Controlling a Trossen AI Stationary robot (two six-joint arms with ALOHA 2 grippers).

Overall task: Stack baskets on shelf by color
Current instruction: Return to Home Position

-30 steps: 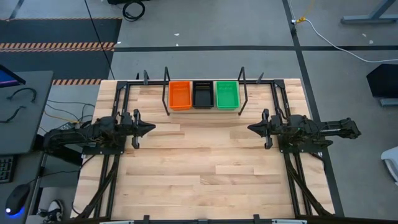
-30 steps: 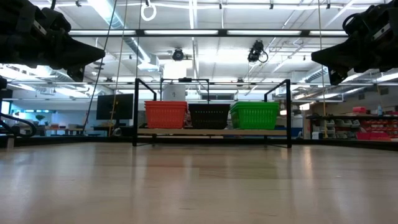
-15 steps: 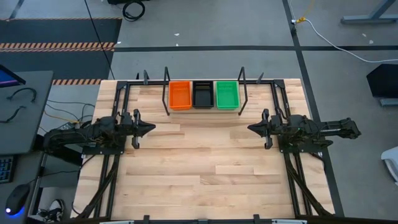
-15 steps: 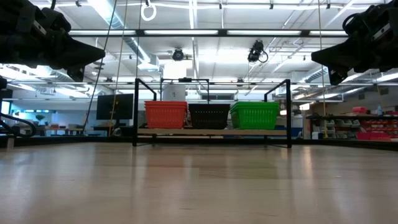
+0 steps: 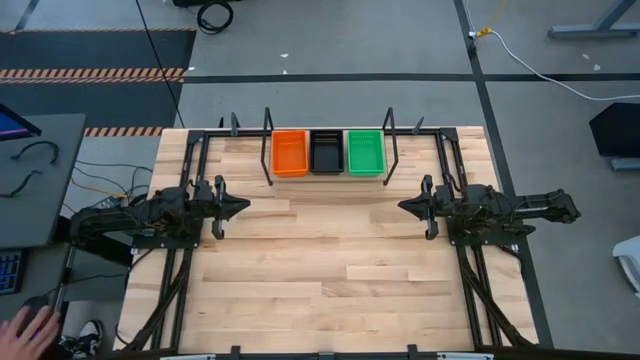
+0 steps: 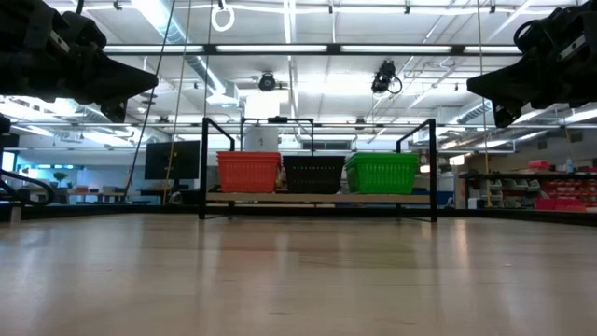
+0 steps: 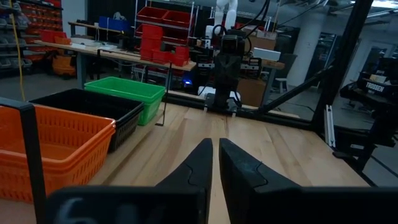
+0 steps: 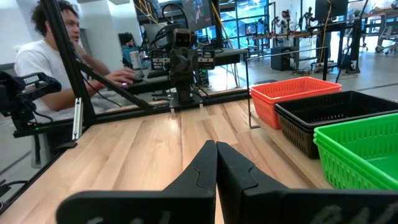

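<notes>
Jaws clenched, empty: left gripper mid-left, right gripper mid-right; park level, clear of baskets upper centre

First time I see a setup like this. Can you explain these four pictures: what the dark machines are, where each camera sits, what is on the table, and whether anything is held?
Two dark robot arms stand at a wooden table. The high view looks straight down: the left gripper and the right gripper point at each other, both shut and holding nothing. The low view looks level across the tabletop, arms at its upper corners. Each wrist view looks out past that arm's own two fingers toward the other arm. At the table's far edge stands a wire-framed shelf bearing orange baskets, black baskets and green baskets side by side, each colour nested in its own stack. A person works at a desk beside the table.
</notes>
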